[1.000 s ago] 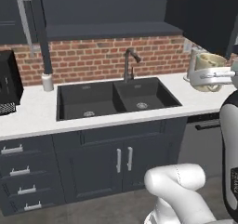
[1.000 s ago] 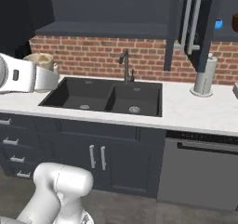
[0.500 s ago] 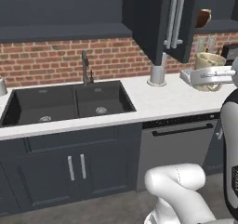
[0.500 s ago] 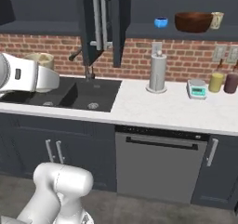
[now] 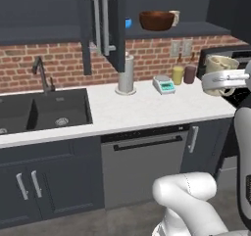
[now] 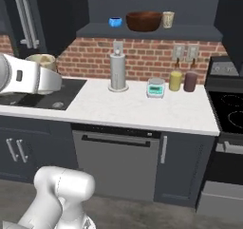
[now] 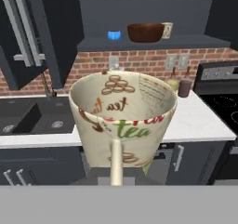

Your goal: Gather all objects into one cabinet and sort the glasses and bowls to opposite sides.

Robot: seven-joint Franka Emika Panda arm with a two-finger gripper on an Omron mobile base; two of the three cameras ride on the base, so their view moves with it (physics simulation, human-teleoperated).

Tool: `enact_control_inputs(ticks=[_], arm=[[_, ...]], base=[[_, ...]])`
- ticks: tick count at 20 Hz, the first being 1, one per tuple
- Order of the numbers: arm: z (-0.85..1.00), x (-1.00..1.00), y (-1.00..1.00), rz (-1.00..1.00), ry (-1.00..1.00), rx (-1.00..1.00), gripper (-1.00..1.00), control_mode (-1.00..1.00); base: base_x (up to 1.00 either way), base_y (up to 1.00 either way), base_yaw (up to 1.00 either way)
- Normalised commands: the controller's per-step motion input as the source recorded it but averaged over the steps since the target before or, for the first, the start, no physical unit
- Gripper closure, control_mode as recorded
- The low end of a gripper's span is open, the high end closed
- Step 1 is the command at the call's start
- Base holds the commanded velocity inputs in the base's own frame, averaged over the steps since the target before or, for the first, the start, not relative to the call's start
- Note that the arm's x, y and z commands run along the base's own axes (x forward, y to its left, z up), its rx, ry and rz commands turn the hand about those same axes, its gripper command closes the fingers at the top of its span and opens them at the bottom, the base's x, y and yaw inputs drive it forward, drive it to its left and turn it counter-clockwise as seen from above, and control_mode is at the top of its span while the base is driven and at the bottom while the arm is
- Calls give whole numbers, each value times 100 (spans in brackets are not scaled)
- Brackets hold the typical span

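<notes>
Brick wall (image 6: 142,57) runs behind a white counter (image 6: 137,110), and we look across it from behind our arm. Above the counter we see the dark cabinet (image 5: 100,22) with its doors swung open and its long grey bar handles facing us. On its shelf (image 6: 149,32) stand three things in a row: a small blue bowl (image 6: 115,22) at the left, a wide brown wooden bowl (image 6: 143,21) in the middle, and a small cream cup (image 6: 167,19) just beside the wooden bowl on its right. The hand view shows the same row, with the blue bowl apart from the wooden bowl and the cup touching or nearly touching it.

Our gripper (image 7: 116,174) is closed on a large cream mug (image 7: 123,118) printed with brown and green lettering, and we hold it by its handle (image 7: 115,165) with the mouth upright. From the left base view the mug (image 5: 219,68) sits at the end of our arm, well out from the counter's right end; from the right base view its rim (image 6: 42,59) peeks above our arm on the left.

On the counter we see a grey paper-towel roll (image 6: 117,71) upright near the wall, a small scale (image 6: 155,88) to its right, then a yellow jar (image 6: 175,81) and a dark red jar (image 6: 190,81) side by side. A black sink (image 5: 44,111) lies to the left, a dishwasher (image 6: 116,164) sits under the counter, and a stove (image 6: 228,104) stands at the right.
</notes>
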Motion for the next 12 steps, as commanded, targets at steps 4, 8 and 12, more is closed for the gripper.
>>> enact_control_inputs(ticks=[4, 8, 12], arm=[[0, 0, 0, 0, 0, 0, 100, 100], [0, 0, 0, 0, 0, 0, 100, 100], [0, 0, 0, 0, 0, 0, 100, 100]], base=[[0, -79, -5], [4, -68, -3], [14, -58, -1]])
